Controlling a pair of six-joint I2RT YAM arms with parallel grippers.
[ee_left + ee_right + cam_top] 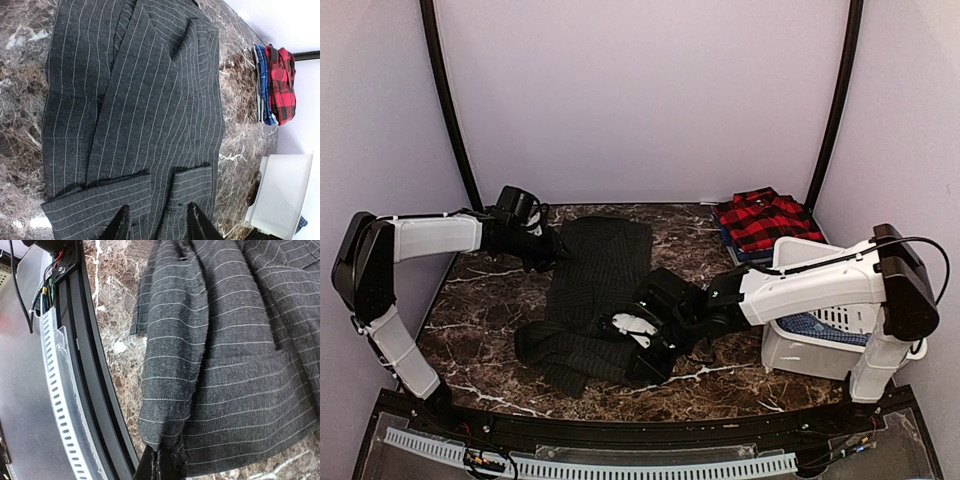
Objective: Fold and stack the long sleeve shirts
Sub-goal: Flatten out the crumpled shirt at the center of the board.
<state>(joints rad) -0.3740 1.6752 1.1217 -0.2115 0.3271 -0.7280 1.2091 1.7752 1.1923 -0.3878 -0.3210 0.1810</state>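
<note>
Brown veined marble bench carries the rumpled pinstriped charcoal shirt at centre; right claw pinches its woven cloth, left claw gapes above it; folded plaid shirt upper right.

top view high behind the arm bases, looking down over the marble table, left wrist close above the pinstriped shirt, facing the plaid shirt, right wrist closer, toward the front rail, all three share the pinstriped shirt
</note>
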